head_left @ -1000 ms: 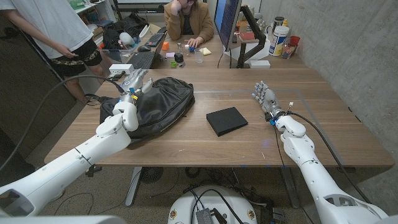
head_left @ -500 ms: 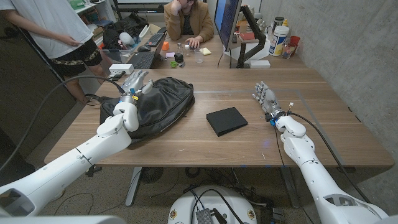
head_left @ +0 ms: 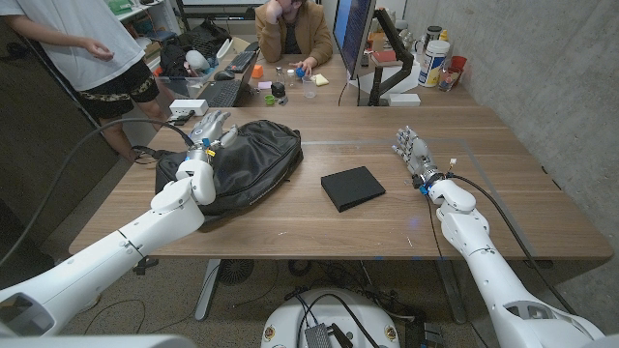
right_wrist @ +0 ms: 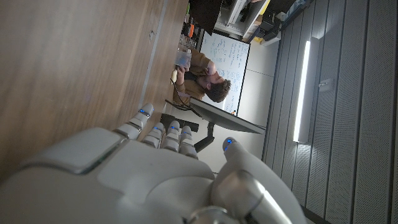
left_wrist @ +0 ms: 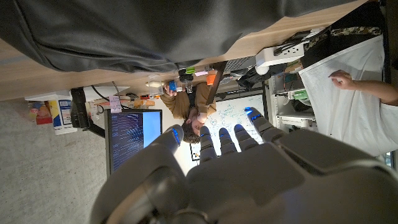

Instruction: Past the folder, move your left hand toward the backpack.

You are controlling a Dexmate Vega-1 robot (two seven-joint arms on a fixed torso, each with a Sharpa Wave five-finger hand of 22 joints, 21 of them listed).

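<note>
Wooden worktop, long side toward the robot.

Backpack: black, soft, lying flat on the worktop's left part, long axis slanting from near left to far right. Also seen from the left wrist as a dark mass on the wood.

Folder: black, flat, closed, near mid-worktop, well apart from the backpack on its right side; touched by neither hand.

Left hand: over the backpack's left far edge, fingers spread and reaching away from the robot, nothing held. Contact with the bag's fabric not determinable. From its own wrist camera: fingers apart, pointing past the bag toward the room behind.

Right hand: on the worktop's right part, well apart from the folder, standing on its edge, fingers extended and loosely apart, empty. From its own wrist camera: fingers straight, beside bare wood.

Background beyond the worktop's far edge: monitor on a stand; seated person at a second desk with small items; standing person in a white top at far left; bottles at far right.
</note>
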